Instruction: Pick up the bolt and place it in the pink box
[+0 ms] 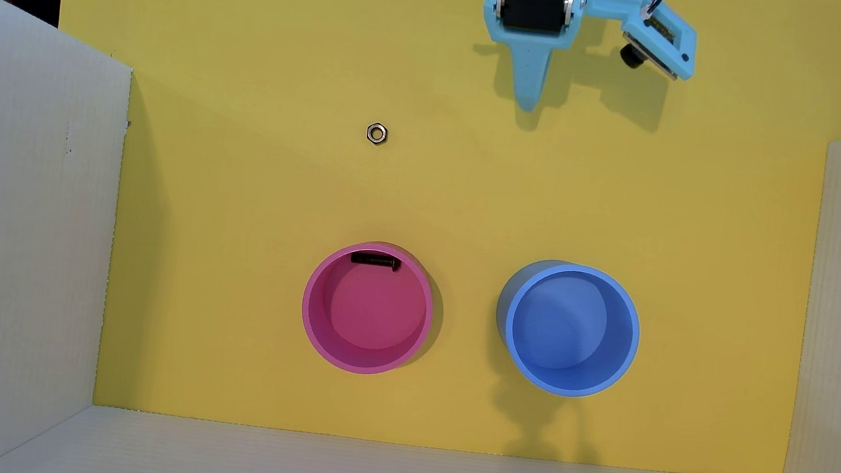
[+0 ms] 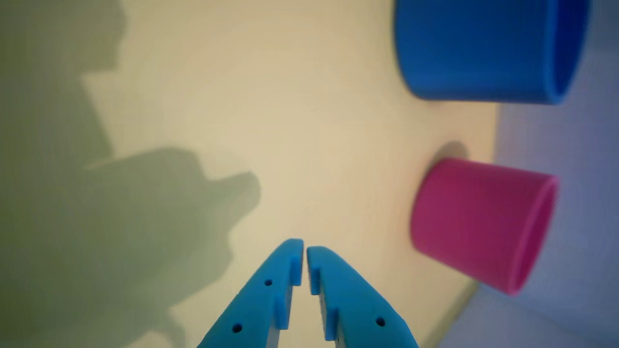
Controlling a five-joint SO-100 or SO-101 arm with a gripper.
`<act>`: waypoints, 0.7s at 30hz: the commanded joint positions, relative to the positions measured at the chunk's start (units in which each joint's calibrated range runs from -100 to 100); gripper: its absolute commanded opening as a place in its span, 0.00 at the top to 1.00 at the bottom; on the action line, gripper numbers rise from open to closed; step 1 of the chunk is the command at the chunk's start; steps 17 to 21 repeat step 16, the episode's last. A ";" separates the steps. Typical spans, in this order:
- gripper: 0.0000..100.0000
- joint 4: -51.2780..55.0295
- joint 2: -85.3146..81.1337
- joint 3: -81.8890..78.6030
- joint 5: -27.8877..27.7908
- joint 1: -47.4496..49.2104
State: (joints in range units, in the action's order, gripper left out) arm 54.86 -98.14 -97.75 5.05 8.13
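The black bolt (image 1: 375, 261) lies inside the pink box (image 1: 312, 316), against its far inner wall, in the overhead view. The pink box also shows in the wrist view (image 2: 478, 217), at the right; the bolt is hidden there. My light blue gripper (image 1: 528, 103) is at the top of the overhead view, far from the pink box, pointing down the yellow mat. In the wrist view the gripper (image 2: 305, 249) is shut and empty, its fingertips nearly touching.
A silver hex nut (image 1: 377, 133) lies on the yellow mat (image 1: 231, 209) left of the gripper. A blue container (image 1: 567, 386) stands right of the pink box; it also shows in the wrist view (image 2: 478, 53). White corrugated walls (image 1: 22, 244) bound the left, right and near sides.
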 commanded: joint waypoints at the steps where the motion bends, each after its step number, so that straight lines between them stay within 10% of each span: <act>1: 0.99 5.50 -0.52 1.73 0.28 0.41; 21: 0.98 7.04 -0.52 2.09 0.23 0.26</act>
